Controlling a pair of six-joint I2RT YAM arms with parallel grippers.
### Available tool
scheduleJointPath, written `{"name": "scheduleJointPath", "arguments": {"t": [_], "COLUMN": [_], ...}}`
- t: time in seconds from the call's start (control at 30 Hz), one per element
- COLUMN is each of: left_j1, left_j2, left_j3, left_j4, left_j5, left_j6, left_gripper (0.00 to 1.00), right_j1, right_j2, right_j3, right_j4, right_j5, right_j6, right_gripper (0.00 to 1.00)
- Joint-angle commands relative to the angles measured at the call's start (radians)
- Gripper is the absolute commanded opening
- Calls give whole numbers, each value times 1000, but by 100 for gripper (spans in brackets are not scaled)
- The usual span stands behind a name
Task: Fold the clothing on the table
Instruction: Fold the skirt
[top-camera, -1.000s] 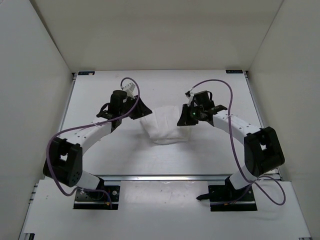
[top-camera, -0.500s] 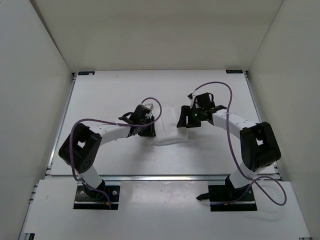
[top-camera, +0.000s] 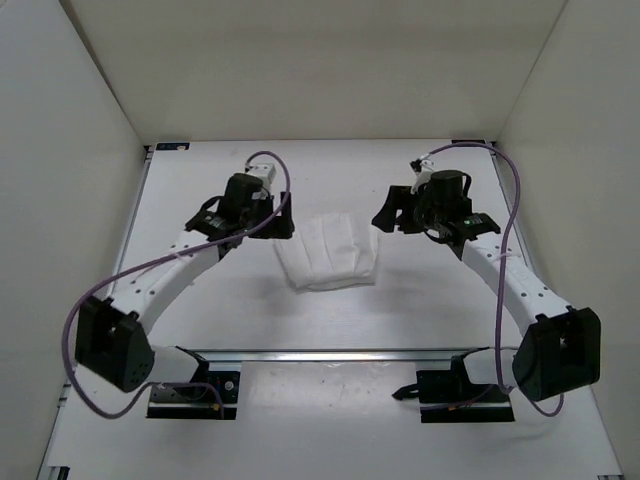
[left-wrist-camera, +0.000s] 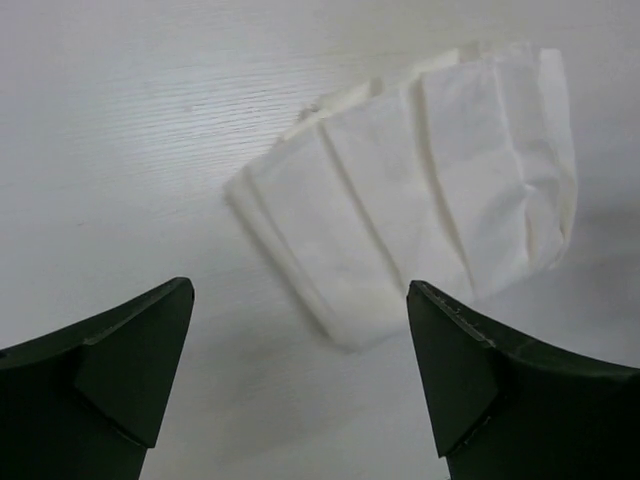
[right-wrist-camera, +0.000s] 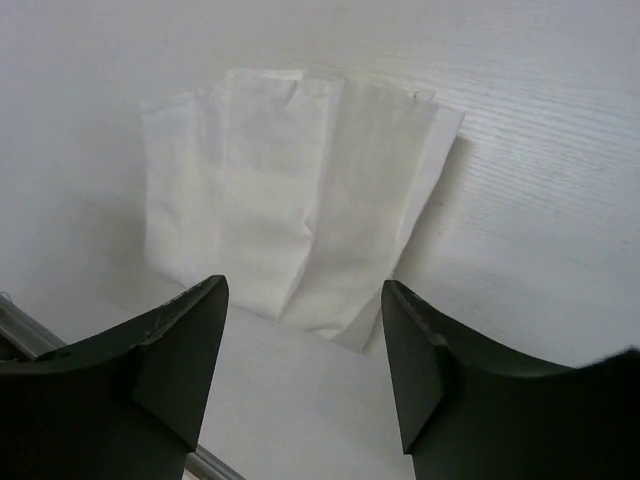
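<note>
Hovering just left of the clothing (top-camera: 330, 252), the left end effector (top-camera: 270, 222) is released: its jaws stand wide apart and empty, and its wrist view looks down between them onto the garment's left edge. The clothing lies flat on the white surface (top-camera: 330, 170), midway between the two arms, as a compact packet of stacked layers with long creases running along it and the layer edges stepped at its left side. It looks thin, light and limp, so I judge it will sag and fan open the moment one end is lifted, and it may slide on the smooth surface rather than stay put when pushed from the side. A pinch taken on the top panel alone would probably peel off one layer. The safer hold seems to be at a corner or along a stacked edge, coming in low so that a jaw slips under the whole pile, with both ends lifted together to keep the creases aligned. Nothing here is fragile, so a firm pinch should do no harm. Just right of the clothing, the right end effector (top-camera: 392, 213) is likewise released, jaws parted and holding nothing, clear of the fabric's right edge.
</note>
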Motion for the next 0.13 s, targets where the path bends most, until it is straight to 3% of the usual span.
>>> {"name": "scheduleJointPath", "arguments": {"t": [0.0,0.1], "left_j1": [42,61], "left_j2": [-107,-130], "left_j3": [-57,-63], "left_j4": [-102,-184], "left_j5": [-76,-122], "left_j6": [66,90], "left_gripper": [98,98], "right_j1": [-20,-11], "right_j2": [18,44], "right_j3": [-57,-81], "right_j4": [-33,-36], "right_j5": [12,-7], "right_j6": [-6,3], "right_gripper": [58,59]}}
